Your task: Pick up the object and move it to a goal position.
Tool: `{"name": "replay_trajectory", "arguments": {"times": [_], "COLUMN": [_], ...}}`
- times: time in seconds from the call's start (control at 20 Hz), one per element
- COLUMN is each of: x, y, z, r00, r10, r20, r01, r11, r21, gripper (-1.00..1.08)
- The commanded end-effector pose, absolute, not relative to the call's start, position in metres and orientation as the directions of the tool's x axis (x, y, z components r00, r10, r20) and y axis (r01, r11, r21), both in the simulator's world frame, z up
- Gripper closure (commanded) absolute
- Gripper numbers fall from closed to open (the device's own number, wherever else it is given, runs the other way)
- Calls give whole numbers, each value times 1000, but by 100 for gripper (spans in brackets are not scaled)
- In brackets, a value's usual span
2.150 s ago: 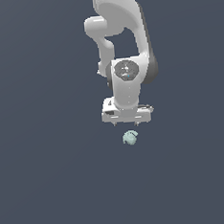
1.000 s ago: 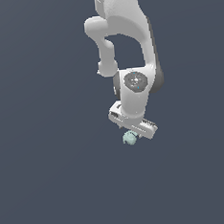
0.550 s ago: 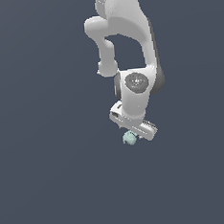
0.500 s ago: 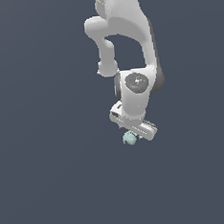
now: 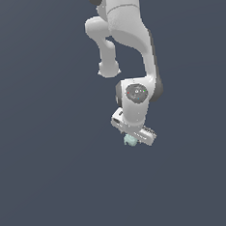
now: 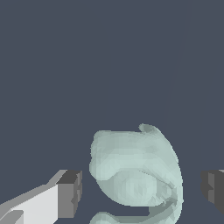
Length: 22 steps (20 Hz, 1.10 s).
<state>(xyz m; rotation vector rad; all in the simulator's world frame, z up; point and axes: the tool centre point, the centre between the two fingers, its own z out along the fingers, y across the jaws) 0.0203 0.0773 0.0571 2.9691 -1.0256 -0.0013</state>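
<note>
**Mia:** What is the biggest thing here?

**Ben:** The dark grey-blue tabletop [image 5: 48,179]; it fills the whole picture and looks flat and plain. Next is the big white robot arm [image 5: 125,41]; it comes down from the top of the exterior view and bends toward the middle; a round grey joint sits low on it.

**Mia:** And at the end of the arm?

**Ben:** The white tool [image 5: 132,138]; it points down and sits tilted, with its bar slanting lower toward the exterior view's right.

**Mia:** Is the tool open?

**Ben:** Yes; in the wrist view its two dark fingertips [image 6: 70,192] stand wide apart, one on each side, and there is a gap between each tip and the thing in the middle; it grips nothing.

**Mia:** Where is the little thing?

**Ben:** The object [image 6: 135,173] sits between the two fingertips, not touching either one; it is pale mint green, round and lumpy, with curved ridges. In the exterior view the object [image 5: 130,140] peeks out just under the tool, below its middle; only its upper right part is hidden there.
</note>
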Motion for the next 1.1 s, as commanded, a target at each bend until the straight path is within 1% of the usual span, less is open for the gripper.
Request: {"name": "replay_trajectory", "arguments": {"times": [0.0,0.2,0.25,0.8,1.05], "x": [20,22,22,22,23], "y": [77,78,78,78,81], "z": [48,45,45,46,58], "r00": [786,786,786,786,786], "r10": [-618,-618,-618,-618,-618], "r20": [0,0,0,0,0], "r01": [-618,-618,-618,-618,-618], "r11": [-786,-786,-786,-786,-786], "r21": [0,0,0,0,0], "gripper": [-92,-92,108,108,108]}}
